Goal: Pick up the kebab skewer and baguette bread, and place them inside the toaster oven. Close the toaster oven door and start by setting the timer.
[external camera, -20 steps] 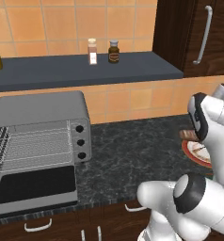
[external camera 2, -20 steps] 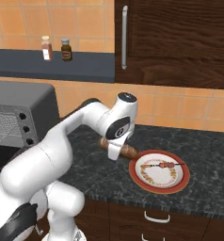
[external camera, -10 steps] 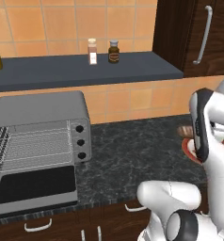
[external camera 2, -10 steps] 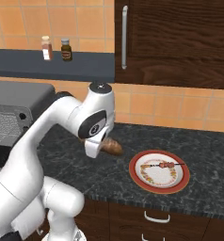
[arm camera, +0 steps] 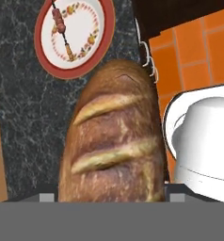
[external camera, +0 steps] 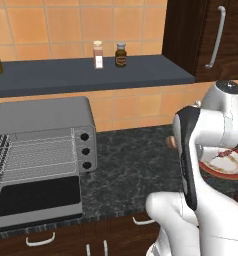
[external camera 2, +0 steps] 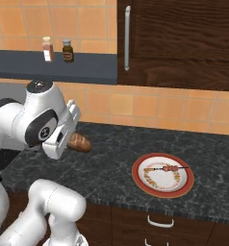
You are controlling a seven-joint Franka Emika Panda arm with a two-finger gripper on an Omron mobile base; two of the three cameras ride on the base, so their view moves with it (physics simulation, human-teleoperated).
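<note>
Nearest the hand camera, the baguette bread runs lengthwise up from the bottom of the hand view, right between the jaws, whose two tips show as small grey tabs at either side of its base. The jaws stand wide and are clamped on the loaf's thick body, with pale slashes crossing the golden-brown crust just above them. In the right base view the loaf's rounded end sticks out from behind the white hand, lifted clear of the dark speckled surface; in the left base view only a small tip of it peeks out beside the arm.

Past the far end of the loaf, the red-rimmed plate lies on the surface, and the kebab skewer rests across its patterned middle, well apart from the jaws. The same plate and skewer lie to the right of the arm in the right base view.

Further off, at the left of the left base view, the toaster oven stands on the surface with wire racks visible inside and three dark knobs down its right panel. The toaster oven door is folded down flat in front of it.

On the shelf above stand two small bottles.
</note>
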